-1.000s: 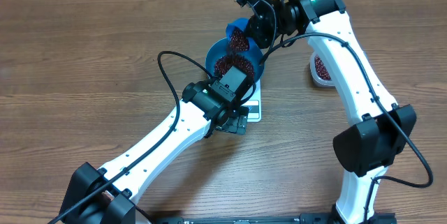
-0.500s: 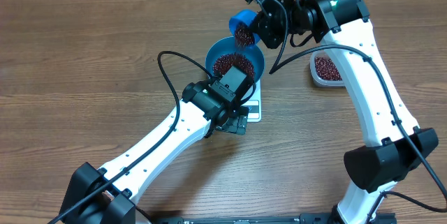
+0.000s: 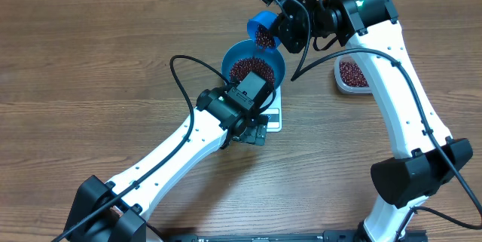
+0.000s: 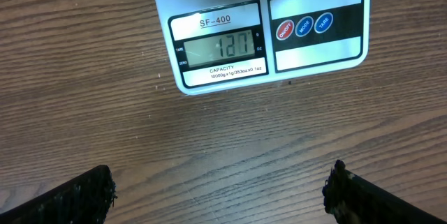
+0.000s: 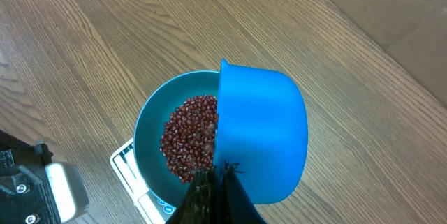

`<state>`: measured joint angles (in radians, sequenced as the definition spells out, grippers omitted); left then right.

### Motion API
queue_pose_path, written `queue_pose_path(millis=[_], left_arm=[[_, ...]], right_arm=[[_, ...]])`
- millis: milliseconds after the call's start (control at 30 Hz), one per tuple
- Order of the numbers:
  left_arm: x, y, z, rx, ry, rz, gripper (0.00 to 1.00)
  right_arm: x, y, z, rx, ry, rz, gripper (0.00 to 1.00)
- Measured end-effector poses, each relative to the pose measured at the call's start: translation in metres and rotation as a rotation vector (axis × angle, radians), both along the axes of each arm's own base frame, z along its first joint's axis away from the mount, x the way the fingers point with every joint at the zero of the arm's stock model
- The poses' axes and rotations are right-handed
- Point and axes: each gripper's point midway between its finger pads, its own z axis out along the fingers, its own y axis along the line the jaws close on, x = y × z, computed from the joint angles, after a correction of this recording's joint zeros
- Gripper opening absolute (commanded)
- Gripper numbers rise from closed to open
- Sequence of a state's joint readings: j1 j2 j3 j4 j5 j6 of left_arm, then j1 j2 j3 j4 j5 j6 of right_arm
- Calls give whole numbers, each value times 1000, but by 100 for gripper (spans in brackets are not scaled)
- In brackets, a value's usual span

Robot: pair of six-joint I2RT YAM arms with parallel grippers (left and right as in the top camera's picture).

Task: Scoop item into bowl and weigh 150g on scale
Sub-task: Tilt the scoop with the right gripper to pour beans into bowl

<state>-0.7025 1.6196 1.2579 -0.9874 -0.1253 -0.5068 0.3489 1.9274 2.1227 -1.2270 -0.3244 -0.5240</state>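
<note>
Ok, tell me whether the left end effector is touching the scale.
Apart. The left wrist view shows a strip of table between the scale and the open left end effector.

There was one blue bowl (image 3: pixel 225 64), one white scale (image 4: pixel 314 51) with three round buttons (image 4: pixel 304 26), one blue scoop (image 5: pixel 262 133) and one clear tub (image 3: pixel 340 81). Two arms, left (image 3: pixel 173 151) and right (image 3: pixel 392 76), stood over the tabletop (image 3: pixel 90 61). The beans (image 3: pixel 252 68) were too many to count.

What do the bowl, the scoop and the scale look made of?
Bowl: probably plastic, with a smooth blue wall and a soft sheen. Scoop: probably plastic too, one even bright-blue moulded shell, nearly matte. Scale: white casing that looks like glossy plastic, with a printed panel, round buttons and a grey display.
</note>
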Motion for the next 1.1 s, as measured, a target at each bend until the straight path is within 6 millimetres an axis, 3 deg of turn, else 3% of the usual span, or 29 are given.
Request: queue_pose_path(millis=[1100], left_arm=[[0,0,0,0,0,0,99]], right_arm=[[0,0,0,-11,-16,27,4]])
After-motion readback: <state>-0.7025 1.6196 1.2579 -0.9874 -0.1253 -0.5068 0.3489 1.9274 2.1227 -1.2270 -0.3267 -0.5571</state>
